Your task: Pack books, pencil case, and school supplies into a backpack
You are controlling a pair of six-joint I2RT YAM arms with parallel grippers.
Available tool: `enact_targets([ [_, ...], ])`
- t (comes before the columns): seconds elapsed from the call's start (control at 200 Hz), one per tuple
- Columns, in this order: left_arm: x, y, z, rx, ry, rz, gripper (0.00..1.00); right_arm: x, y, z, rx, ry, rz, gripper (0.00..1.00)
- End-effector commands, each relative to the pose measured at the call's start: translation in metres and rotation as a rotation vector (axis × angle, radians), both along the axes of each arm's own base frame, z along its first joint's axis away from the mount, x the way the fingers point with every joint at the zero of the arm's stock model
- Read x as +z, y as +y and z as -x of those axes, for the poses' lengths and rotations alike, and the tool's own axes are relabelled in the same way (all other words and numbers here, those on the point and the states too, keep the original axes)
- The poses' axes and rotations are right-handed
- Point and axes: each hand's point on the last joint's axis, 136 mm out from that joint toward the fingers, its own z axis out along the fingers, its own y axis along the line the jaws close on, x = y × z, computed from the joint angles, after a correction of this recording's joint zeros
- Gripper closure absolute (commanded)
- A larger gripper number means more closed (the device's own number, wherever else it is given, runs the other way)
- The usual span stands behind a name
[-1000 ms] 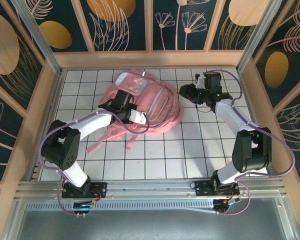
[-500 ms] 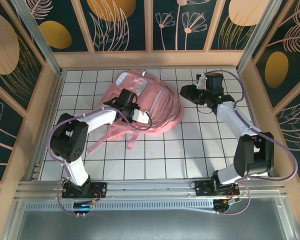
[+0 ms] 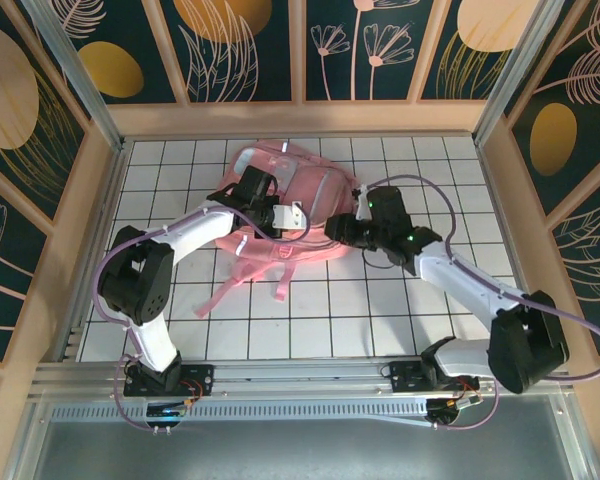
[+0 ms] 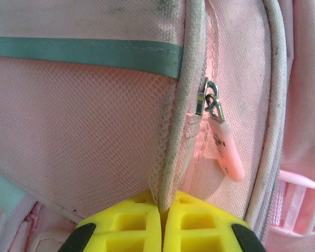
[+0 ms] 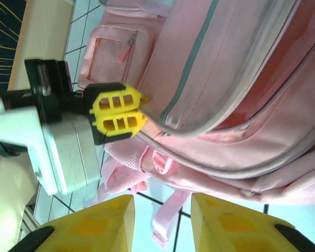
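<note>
The pink backpack (image 3: 298, 195) lies flat on the tiles at the back middle. My left gripper (image 3: 302, 217) reaches over it from the left. In the left wrist view its yellow fingers (image 4: 131, 226) are shut on the backpack's (image 4: 84, 152) grey piped seam beside a mesh pocket, with a pink zipper pull (image 4: 227, 153) hanging just right of them. My right gripper (image 3: 338, 231) sits at the backpack's right front edge. It (image 5: 163, 223) stands open, and through the gap I see bare tile and a strap (image 5: 170, 212). The books, pencil case and school supplies are out of view.
Pink straps (image 3: 280, 285) trail forward from the backpack onto the white tiled table (image 3: 400, 310). Wooden walls (image 3: 100, 200) close in the left, right and back sides. In the right wrist view, the left gripper's fingers (image 5: 118, 113) pinch the backpack's (image 5: 226, 79) edge.
The left gripper has shut on the backpack's seam and shifted right. The right arm has swung from the back right corner forward and left to the backpack's edge. The backpack has shifted slightly.
</note>
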Motion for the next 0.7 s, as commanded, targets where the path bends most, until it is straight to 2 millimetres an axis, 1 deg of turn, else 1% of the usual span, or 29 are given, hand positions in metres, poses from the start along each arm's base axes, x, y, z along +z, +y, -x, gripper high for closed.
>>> enact_targets([
  [0.0,0.042,-0.026,0.026,-0.029,0.136,0.181,1.0,0.011,0.012,-0.004,-0.049,-0.099,0.006,0.69],
  [0.04,0.047,-0.03,0.033,-0.045,0.171,0.207,1.0,0.006,0.019,-0.003,-0.042,-0.106,0.026,0.71],
  [0.105,0.052,-0.034,0.041,-0.067,0.23,0.241,1.0,0.005,0.033,-0.002,-0.012,-0.137,0.044,0.72],
  [0.2,0.053,-0.038,0.05,-0.079,0.311,0.261,1.0,0.002,0.044,-0.013,-0.015,-0.176,0.097,0.72],
  [0.235,0.051,-0.039,0.051,-0.071,0.333,0.264,1.0,-0.003,0.043,-0.019,-0.035,-0.171,0.123,0.72],
  [0.29,0.048,-0.039,0.049,-0.044,0.359,0.264,1.0,-0.008,0.042,-0.027,-0.071,-0.16,0.156,0.68],
  [0.335,0.047,-0.037,0.048,-0.028,0.376,0.263,1.0,-0.012,0.039,-0.03,-0.108,-0.163,0.186,0.65],
  [0.415,0.046,-0.036,0.044,-0.001,0.399,0.27,1.0,-0.018,0.032,-0.031,-0.173,-0.147,0.207,0.64],
  [0.525,0.051,-0.035,0.041,0.019,0.418,0.297,1.0,-0.027,0.021,-0.035,-0.255,-0.111,0.235,0.64],
  [0.596,0.053,-0.037,0.04,0.02,0.428,0.31,1.0,-0.029,0.02,-0.037,-0.282,-0.107,0.258,0.64],
  [0.696,0.056,-0.04,0.037,0.029,0.436,0.324,1.0,-0.037,0.011,-0.038,-0.365,-0.083,0.352,0.68],
])
